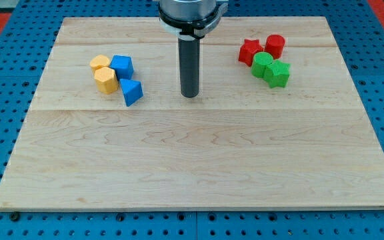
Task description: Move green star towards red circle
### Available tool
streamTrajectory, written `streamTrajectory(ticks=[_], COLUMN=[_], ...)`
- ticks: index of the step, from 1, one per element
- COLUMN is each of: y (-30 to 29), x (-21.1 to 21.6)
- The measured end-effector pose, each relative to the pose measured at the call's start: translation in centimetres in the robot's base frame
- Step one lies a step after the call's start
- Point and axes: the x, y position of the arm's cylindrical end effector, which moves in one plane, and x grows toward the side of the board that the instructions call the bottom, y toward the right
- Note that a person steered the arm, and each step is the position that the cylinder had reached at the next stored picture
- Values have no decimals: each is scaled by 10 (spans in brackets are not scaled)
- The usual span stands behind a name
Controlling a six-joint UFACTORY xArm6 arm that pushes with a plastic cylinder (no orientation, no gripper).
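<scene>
Tip (190, 95) mid-board, well left of green star (277, 73), red circle (275, 46)

A pale wooden worktop (199, 167) carries two tight clusters, well apart, near the view's top. My tip (190, 95) rests between them, touching neither, with bare wood on both its sides.

At the view's right, four blocks crowd together: the red star (249, 51), the red circle (275, 46), a green cylinder (262, 64) and the green star (277, 73). The green cylinder sits between the green star and the red blocks, touching them.

At the view's left, two yellow blocks (103, 73), a blue block (122, 66) and a blue wedge (132, 91) press close together.

The whole lower half of the worktop lies open.
</scene>
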Motion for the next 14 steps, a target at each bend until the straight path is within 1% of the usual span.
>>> streamTrajectory(ticks=[3, 5, 6, 10, 12, 14], y=[-2, 59, 89, 125, 208, 219], x=[-3, -31, -16, -16, -44, -50])
